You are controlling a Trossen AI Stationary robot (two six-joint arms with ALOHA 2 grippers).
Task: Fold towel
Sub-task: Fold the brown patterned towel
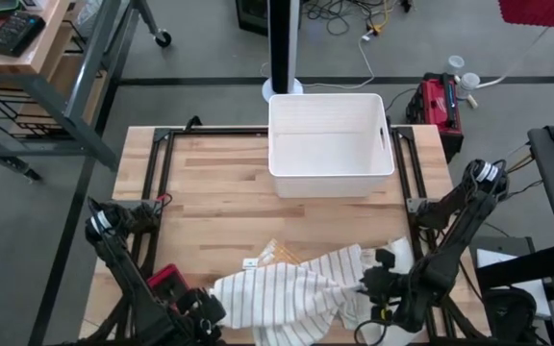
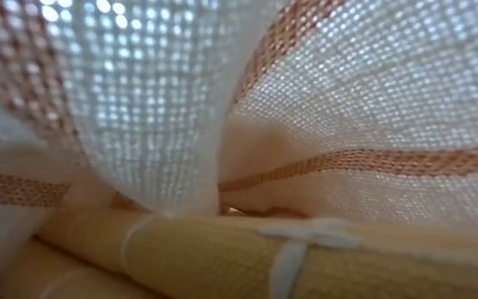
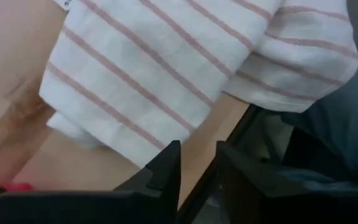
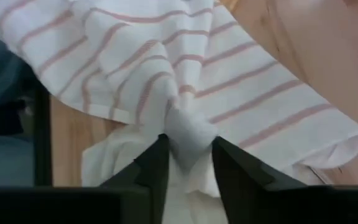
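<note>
Pinching a bunched fold of the striped towel [image 4: 229, 81], the right gripper [image 4: 188, 165] grips it while the left gripper [image 3: 197, 171] stands slightly parted, holding nothing.

Beyond the far edge of my wooden table [image 1: 219, 192] I see grey floor [image 1: 200, 58], a dark post [image 1: 284, 43] on a round white base, loose cables [image 1: 354, 19], a red case [image 1: 440, 101] off the far right corner, and a workbench [image 1: 27, 48] off the far left corner.
</note>
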